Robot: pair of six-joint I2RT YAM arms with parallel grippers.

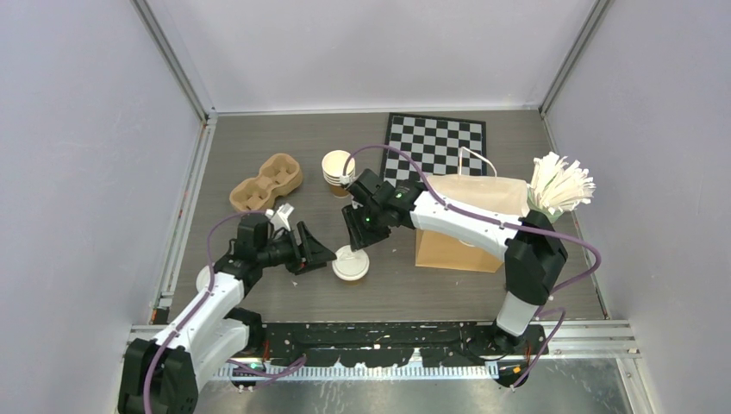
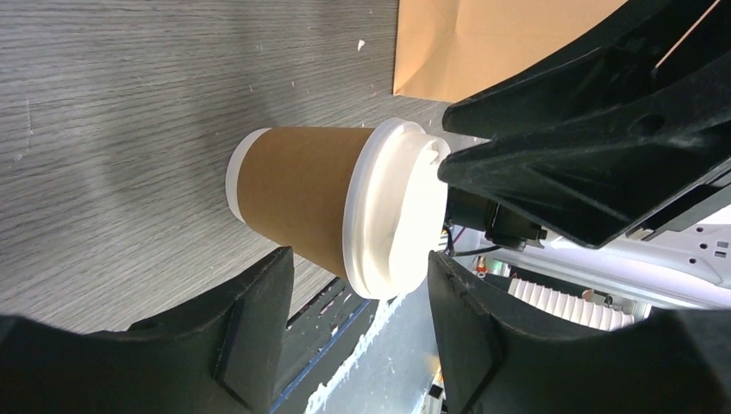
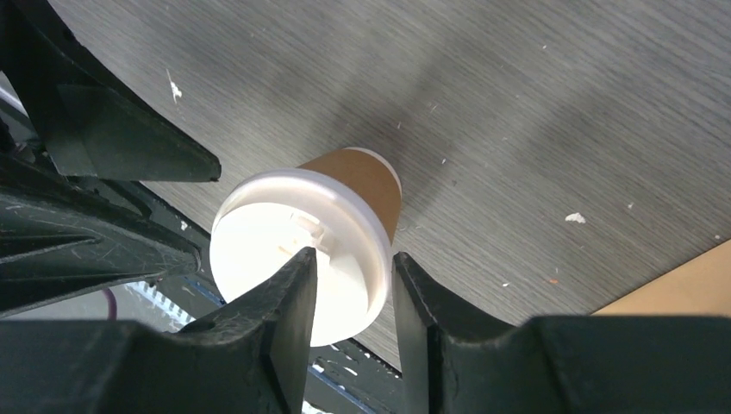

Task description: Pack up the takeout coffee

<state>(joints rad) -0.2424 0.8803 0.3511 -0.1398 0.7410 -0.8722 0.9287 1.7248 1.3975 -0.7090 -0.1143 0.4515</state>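
Note:
The takeout coffee (image 1: 351, 264), a tan paper cup with a white lid, stands upright on the table near the front middle. My left gripper (image 1: 315, 254) is open just left of it. In the left wrist view the cup (image 2: 297, 198) lies ahead of the wide-open left gripper (image 2: 358, 257), not touched. My right gripper (image 1: 359, 236) hovers over the cup's far side. In the right wrist view the right gripper (image 3: 355, 259) is narrowly open above the lid (image 3: 267, 246), with the lid's right rim showing in the gap. The brown paper bag (image 1: 470, 216) stands to the right.
A stack of lidless cups (image 1: 337, 167) and a pulp cup carrier (image 1: 265, 183) sit behind. A checkerboard mat (image 1: 435, 142) lies at the back. A holder of white sticks (image 1: 560, 183) stands at the right. A loose white lid (image 1: 203, 278) peeks out beside the left arm.

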